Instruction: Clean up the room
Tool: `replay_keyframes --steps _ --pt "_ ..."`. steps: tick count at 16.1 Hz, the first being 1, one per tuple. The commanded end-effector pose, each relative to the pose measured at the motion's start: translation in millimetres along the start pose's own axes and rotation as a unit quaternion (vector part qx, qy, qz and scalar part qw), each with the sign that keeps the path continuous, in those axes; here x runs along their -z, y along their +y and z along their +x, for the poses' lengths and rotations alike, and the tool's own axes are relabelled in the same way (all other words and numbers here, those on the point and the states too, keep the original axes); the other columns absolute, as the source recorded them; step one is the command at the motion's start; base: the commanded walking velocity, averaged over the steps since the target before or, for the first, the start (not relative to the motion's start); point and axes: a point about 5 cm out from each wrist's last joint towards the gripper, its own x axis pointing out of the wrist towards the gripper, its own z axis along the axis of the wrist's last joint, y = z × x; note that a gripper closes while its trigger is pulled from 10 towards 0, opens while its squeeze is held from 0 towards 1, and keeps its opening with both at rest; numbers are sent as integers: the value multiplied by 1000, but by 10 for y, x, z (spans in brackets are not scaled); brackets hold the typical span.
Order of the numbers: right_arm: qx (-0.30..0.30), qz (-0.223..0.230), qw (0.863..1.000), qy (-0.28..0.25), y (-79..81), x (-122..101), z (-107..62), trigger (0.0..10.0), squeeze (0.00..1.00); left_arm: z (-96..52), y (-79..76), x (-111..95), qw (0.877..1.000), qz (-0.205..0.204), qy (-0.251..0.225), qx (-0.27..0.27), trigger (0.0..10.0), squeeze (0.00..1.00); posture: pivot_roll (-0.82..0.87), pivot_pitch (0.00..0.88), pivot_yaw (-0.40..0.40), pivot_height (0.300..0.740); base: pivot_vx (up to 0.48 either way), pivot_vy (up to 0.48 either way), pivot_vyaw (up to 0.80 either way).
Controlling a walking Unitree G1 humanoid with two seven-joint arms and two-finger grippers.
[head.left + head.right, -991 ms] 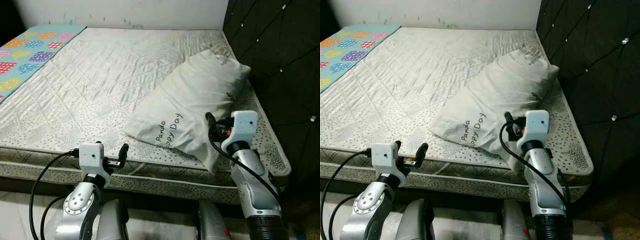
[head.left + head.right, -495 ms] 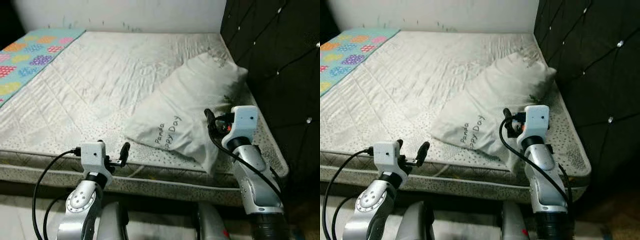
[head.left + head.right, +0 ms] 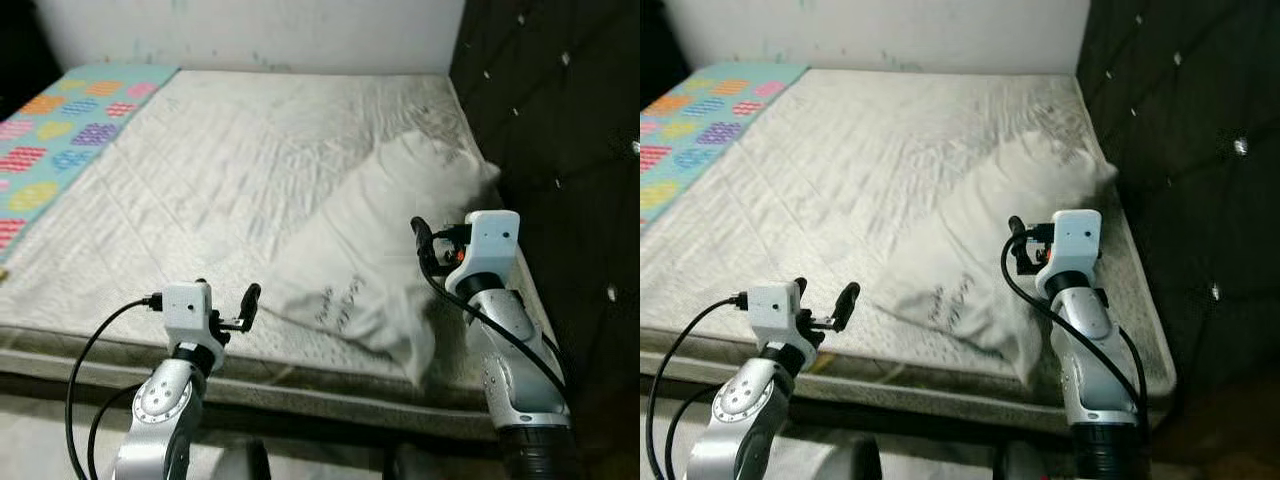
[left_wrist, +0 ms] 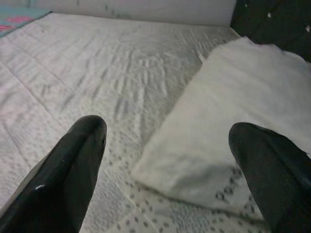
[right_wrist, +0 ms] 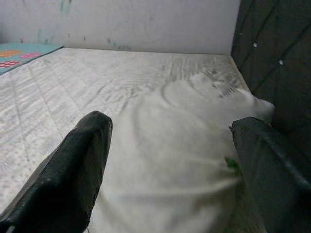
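A white pillow (image 3: 365, 255) with dark lettering lies slantwise on the right side of the bare quilted mattress (image 3: 200, 170), its far end by the headboard. My right gripper (image 3: 424, 245) hovers over the pillow's near right edge, and it is open with nothing between the fingers. In the right wrist view the pillow (image 5: 180, 160) lies just beyond the spread fingers (image 5: 68, 184). My left gripper (image 3: 243, 310) is held at the mattress's front edge, left of the pillow's near corner, open and empty. The left wrist view looks across the mattress at that corner of the pillow (image 4: 233, 111).
A dark tufted headboard (image 3: 560, 120) rises along the right of the bed. A teal blanket (image 3: 60, 130) with coloured heart patches covers the far left of the mattress. A white wall (image 3: 250, 30) closes the far side. Floor lies below the front edge.
The whole picture has shifted and blurred a little, so the camera has moved. Both grippers stay open but have risen, and the pillow lies in the same place.
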Motion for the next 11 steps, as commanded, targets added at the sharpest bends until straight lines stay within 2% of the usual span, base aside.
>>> replay_keyframes --steps 1,11 --pt "-3 -1 1000 -9 10 -63 -1 10000 0 5 29 -9 1000 3 -2 -3 10000 0 -132 0 28 736 0 0 0" --pt "12 -5 1000 5 -26 18 -40 10000 0 37 15 -20 1000 -5 -6 3 10000 0 -139 0 32 740 0 0 0"
